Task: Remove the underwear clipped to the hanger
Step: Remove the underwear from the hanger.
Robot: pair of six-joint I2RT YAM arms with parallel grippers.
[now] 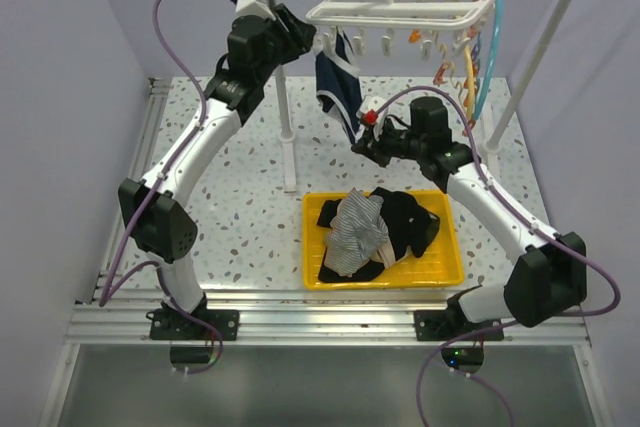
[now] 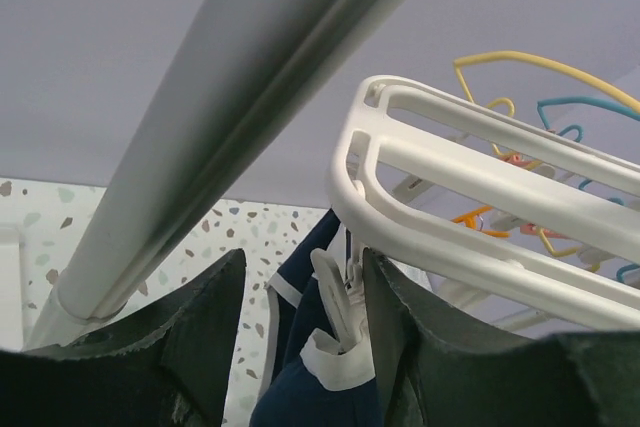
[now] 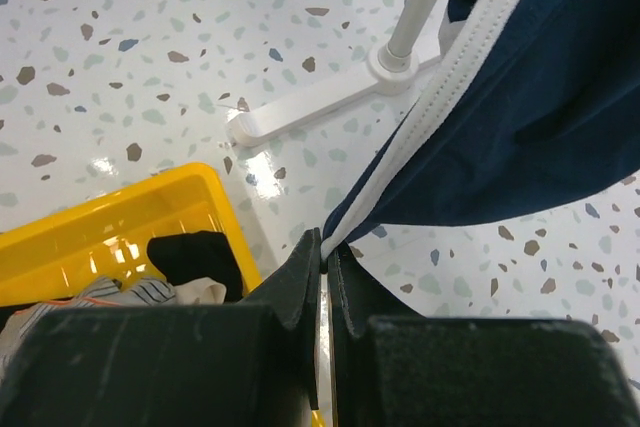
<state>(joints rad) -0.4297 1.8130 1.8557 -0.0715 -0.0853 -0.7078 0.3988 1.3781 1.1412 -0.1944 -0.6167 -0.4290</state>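
Left gripper [image 2: 305,282] gapes open astride the clip [image 2: 336,309], right gripper [image 3: 325,247] clamped on the navy underwear [image 3: 530,117] hem

The navy underwear [image 2: 310,402] runs off the bottom edge in the left wrist view; in the tray [image 1: 430,269], the striped piece [image 1: 358,232] covers others.

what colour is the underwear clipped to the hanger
The underwear is navy blue with white trim; clearest in the right wrist view.

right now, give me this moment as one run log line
left pincer: open around clip | right pincer: shut on navy underwear | navy underwear: clipped to hanger | tray: holds other garments
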